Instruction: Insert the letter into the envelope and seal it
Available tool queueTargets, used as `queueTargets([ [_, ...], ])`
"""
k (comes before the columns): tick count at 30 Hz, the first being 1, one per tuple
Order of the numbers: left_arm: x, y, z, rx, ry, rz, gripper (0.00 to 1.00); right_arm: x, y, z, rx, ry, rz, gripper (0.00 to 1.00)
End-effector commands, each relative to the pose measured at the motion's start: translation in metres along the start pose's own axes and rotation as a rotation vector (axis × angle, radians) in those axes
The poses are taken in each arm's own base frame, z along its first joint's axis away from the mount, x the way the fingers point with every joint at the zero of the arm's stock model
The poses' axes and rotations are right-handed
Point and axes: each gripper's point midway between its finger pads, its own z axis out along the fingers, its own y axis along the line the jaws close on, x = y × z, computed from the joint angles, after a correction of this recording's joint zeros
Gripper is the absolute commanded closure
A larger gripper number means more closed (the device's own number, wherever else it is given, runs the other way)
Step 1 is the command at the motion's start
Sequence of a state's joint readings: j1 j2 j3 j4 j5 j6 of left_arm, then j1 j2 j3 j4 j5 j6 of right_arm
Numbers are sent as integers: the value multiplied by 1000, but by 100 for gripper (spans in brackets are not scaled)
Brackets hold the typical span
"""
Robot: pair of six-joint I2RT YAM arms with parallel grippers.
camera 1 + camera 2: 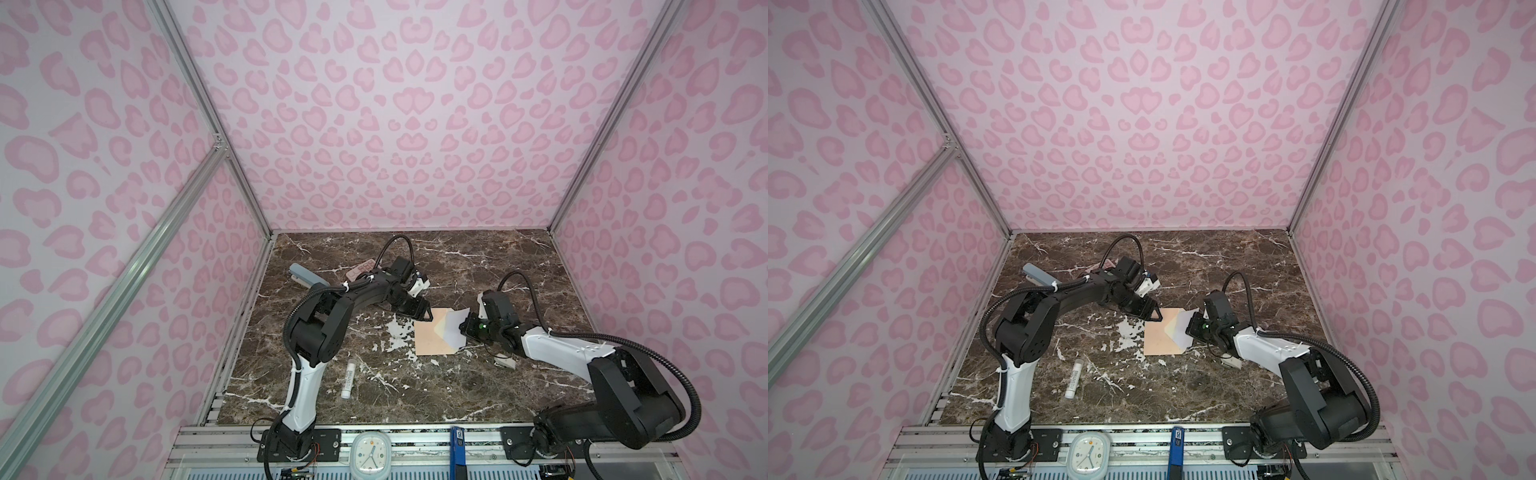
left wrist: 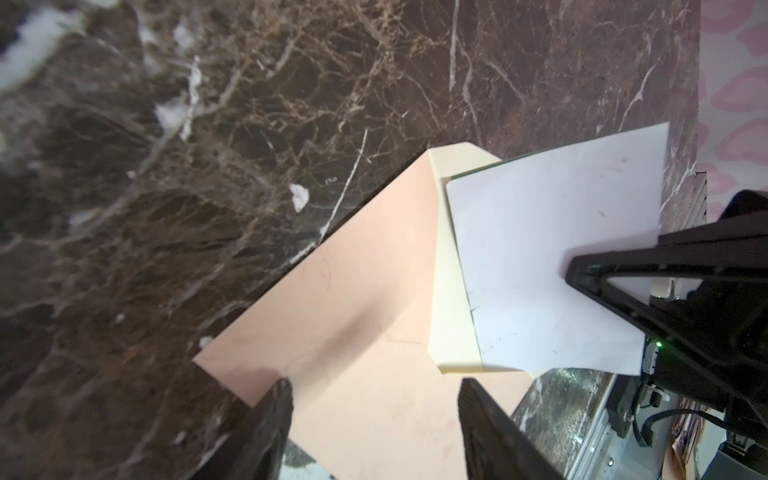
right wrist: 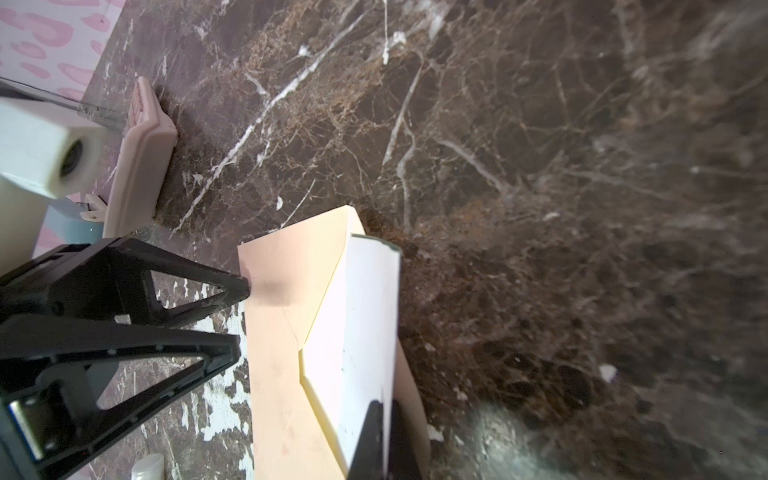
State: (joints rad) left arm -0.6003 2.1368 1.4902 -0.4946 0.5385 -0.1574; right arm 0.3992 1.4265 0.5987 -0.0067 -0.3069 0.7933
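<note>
The peach-tan envelope (image 1: 430, 343) (image 1: 1158, 343) lies flat mid-table, its cream inside (image 2: 451, 316) showing at the mouth. The white letter (image 1: 455, 326) (image 1: 1179, 328) (image 2: 540, 257) (image 3: 357, 324) rises at a tilt from that mouth, its lower edge tucked in. My right gripper (image 3: 384, 409) (image 1: 462, 330) is shut on the letter's outer edge. My left gripper (image 2: 376, 386) (image 1: 426, 316) (image 1: 1154, 316) is open at the envelope's far left corner, holding nothing. One of its fingertips (image 3: 239, 286) touches the envelope's edge.
A pink calculator (image 1: 360, 268) (image 3: 141, 166) and a blue-grey stapler (image 1: 307, 276) lie behind the left arm. A white glue stick (image 1: 348, 379) lies front left. A small pale object (image 1: 505, 363) sits under the right arm. A clock (image 1: 371, 455) rests on the front rail.
</note>
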Motion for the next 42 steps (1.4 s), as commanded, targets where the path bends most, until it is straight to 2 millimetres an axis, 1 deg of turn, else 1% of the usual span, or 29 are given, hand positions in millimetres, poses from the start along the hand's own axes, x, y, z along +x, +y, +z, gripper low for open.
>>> queueTargets([
  [1, 25, 28, 10, -124, 86, -40, 33, 4, -7, 3, 39, 19, 9, 100],
  [12, 27, 27, 9, -124, 90, -36, 33, 6, -2, 14, 40, 39, 16, 100],
  [23, 22, 25, 4, -126, 69, -30, 29, 6, -2, 1, 48, 34, 12, 100],
  [30, 24, 26, 6, -126, 78, -33, 29, 7, -3, 1, 64, 48, 20, 100],
  [38, 23, 25, 6, -123, 73, -30, 29, 8, -4, 6, 73, 69, 28, 100],
  [42, 23, 26, 5, -125, 73, -29, 29, 8, -2, 6, 74, 70, 28, 100],
])
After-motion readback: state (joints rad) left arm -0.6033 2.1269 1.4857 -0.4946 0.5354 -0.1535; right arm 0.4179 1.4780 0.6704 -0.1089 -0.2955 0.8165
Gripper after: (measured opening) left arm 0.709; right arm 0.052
